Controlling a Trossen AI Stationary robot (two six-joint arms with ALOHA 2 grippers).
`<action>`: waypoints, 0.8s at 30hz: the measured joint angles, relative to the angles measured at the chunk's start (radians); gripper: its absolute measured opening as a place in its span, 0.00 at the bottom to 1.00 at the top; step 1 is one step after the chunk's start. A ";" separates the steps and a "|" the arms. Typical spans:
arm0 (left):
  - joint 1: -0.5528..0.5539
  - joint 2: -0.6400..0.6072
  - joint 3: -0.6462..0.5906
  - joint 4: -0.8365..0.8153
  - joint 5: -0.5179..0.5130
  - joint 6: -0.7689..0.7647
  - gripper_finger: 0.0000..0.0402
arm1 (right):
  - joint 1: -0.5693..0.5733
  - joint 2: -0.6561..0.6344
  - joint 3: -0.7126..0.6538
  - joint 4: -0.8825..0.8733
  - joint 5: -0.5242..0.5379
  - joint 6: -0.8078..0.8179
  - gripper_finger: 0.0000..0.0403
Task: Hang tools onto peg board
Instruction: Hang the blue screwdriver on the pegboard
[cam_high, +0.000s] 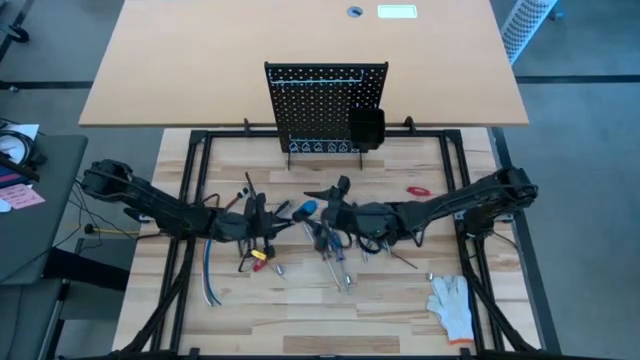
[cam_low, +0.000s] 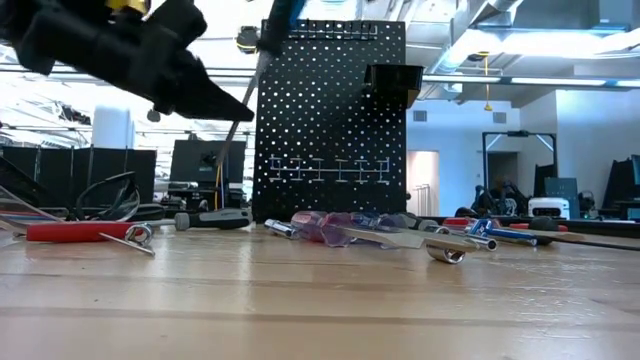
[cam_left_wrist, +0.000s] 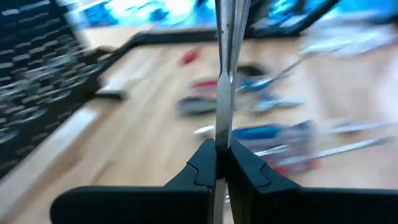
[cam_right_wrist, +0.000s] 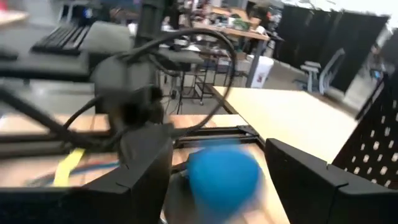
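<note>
My left gripper (cam_high: 270, 215) (cam_left_wrist: 222, 146) is shut on a blue-handled screwdriver (cam_high: 303, 208), held above the table in front of the black peg board (cam_high: 325, 105) (cam_low: 330, 120). In the low view the screwdriver tilts, its blue handle (cam_low: 285, 15) uppermost. My right gripper (cam_high: 330, 210) (cam_right_wrist: 224, 180) stands open, one finger on either side of the blue handle's end (cam_right_wrist: 224, 174), and I see no touch. Several other tools (cam_high: 335, 250) (cam_low: 350, 228) lie flat on the table below both grippers. My left gripper pinches the screwdriver's thin metal shaft (cam_left_wrist: 222, 124) between its two fingers, at their free ends (cam_low: 243, 108). The fingers come from the table's left, slanting slightly down, and lie across the shaft. The screwdriver is lifted clear and tilted, its tip end (cam_low: 226, 138) poking out below the fingers.
A small black bin (cam_high: 366, 127) (cam_low: 395, 80) hangs on the peg board's right side. A white glove (cam_high: 452, 305) lies near right, a cable bundle (cam_high: 205, 285) near left, and a red tool (cam_high: 418, 189) right of the board. A red-handled tool (cam_low: 70, 231) lies at the left.
</note>
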 joint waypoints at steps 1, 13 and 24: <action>0.007 -0.010 -0.021 0.039 0.060 0.004 0.02 | 0.011 -0.016 0.000 -0.027 0.000 -0.027 0.66; 0.066 -0.061 -0.087 0.196 0.574 0.013 0.02 | -0.006 -0.029 -0.052 -0.026 -0.384 -0.127 0.66; 0.063 -0.061 -0.087 0.197 0.575 0.008 0.02 | -0.080 0.069 -0.046 0.226 -0.644 -0.038 0.57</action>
